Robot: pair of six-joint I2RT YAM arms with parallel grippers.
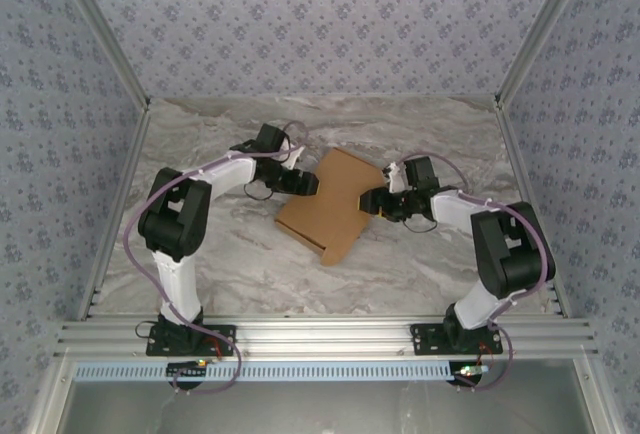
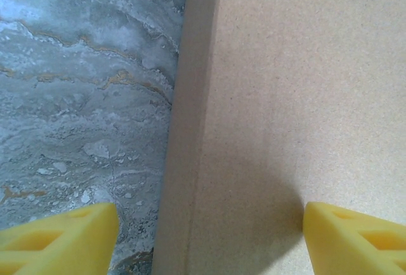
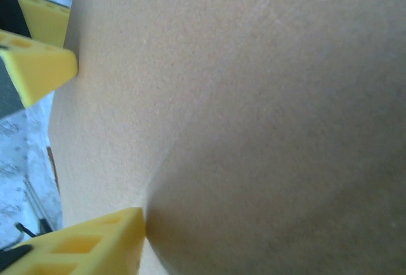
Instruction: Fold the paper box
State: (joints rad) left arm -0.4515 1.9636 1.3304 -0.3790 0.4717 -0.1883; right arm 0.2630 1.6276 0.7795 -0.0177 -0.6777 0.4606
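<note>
The paper box point(image 1: 330, 204) is a shallow brown cardboard box lying askew in the middle of the table. My left gripper point(image 1: 306, 184) is at its upper left edge. In the left wrist view this gripper point(image 2: 209, 240) is open, its yellow fingertips point(image 2: 60, 240) wide apart astride the box's side wall point(image 2: 184, 161). My right gripper point(image 1: 374, 204) is at the box's right edge. In the right wrist view one yellow finger point(image 3: 89, 243) touches a cardboard panel point(image 3: 254, 129) that hides the other finger. A further yellow finger point(image 3: 38, 66) meets the panel's far edge.
The marble table point(image 1: 230, 274) has free room in front of the box and behind it. Patterned walls close in the back and both sides. The aluminium rail point(image 1: 320, 334) with both arm bases runs along the near edge.
</note>
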